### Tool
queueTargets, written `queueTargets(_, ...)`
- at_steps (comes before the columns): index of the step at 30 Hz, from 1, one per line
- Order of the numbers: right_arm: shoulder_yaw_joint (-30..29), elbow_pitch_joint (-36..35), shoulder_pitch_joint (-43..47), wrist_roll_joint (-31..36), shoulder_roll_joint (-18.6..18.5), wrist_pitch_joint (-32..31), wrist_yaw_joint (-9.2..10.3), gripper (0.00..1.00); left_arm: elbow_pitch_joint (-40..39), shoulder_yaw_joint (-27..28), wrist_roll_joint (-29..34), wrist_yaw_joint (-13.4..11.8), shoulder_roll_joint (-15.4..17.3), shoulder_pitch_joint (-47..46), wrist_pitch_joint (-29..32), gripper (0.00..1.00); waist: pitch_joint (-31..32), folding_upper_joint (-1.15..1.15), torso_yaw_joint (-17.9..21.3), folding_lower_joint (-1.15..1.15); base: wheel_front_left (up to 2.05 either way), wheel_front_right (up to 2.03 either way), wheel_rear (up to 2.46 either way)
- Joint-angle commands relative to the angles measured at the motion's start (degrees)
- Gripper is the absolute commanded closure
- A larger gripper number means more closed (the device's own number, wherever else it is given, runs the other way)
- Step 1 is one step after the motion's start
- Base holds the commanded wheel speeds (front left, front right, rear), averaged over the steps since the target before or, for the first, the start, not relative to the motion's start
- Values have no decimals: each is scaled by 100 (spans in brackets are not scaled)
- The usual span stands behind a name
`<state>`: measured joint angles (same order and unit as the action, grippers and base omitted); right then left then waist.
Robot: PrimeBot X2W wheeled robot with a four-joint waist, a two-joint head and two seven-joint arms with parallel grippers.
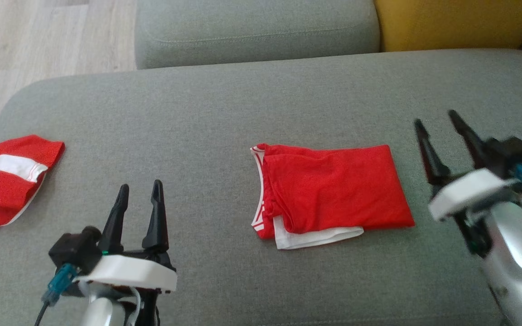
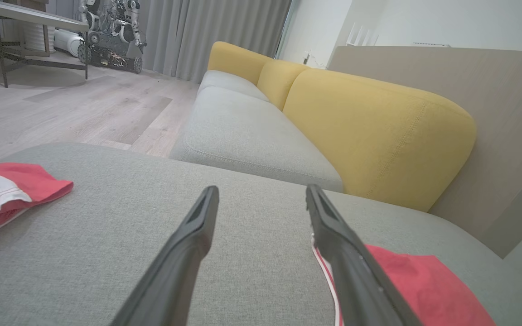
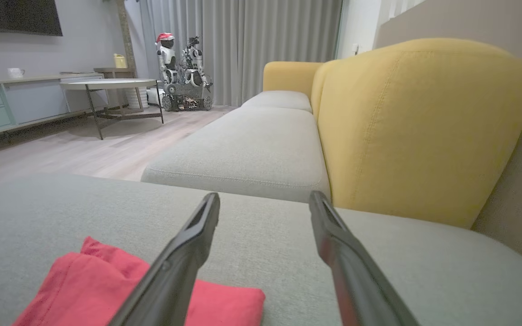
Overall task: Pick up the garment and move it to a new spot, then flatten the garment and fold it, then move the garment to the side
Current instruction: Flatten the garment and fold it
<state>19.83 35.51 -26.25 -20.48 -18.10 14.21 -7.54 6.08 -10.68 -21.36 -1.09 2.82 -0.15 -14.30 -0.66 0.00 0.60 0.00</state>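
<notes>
Left tool and right tool, both spread and empty, flank the folded red garment on the sofa (a one-layer pinch could undo it).

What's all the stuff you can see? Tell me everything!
folded garment: one, red with white trim, middle of the sofa seat
second garment: one, red and white, at the seat's left edge
sofa seat: one, grey, under both garments
back cushions: three, yellow, behind the seats
other robots: two, white and dark, by the curtains
left pincer: one, dark, open, empty
right pincer: one, dark, open, right of the folded garment
</notes>
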Motion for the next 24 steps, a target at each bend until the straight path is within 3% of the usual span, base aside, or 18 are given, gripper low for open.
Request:
queueTargets(1,-86,-348,160,179,-63,68,5,0,-225,134,0,-36,6,-246,-70,0,-29,0,23,0,0,0,0)
queueTargets(6,-1204,-1573,1192,766,24,76,5,0,-262,59,138,-33,6,-222,-70,0,-122,0,37,0,0,0,0)
queueTargets(10,-1737,-2257,1892,1086,231,77,5,0,-312,74,293,-63,6,-180,-70,0,-177,0,25,0,0,0,0)
queueTargets(16,-1929,-2708,2287,1319,577,78,5,0,-484,126,564,-200,6,-15,-70,0,-227,0,42,0,0,0,0)
queueTargets(24,-1876,-2753,2386,1470,679,70,5,0,-486,93,701,-168,6,-27,-70,0,-243,0,-26,0,0,0,0)
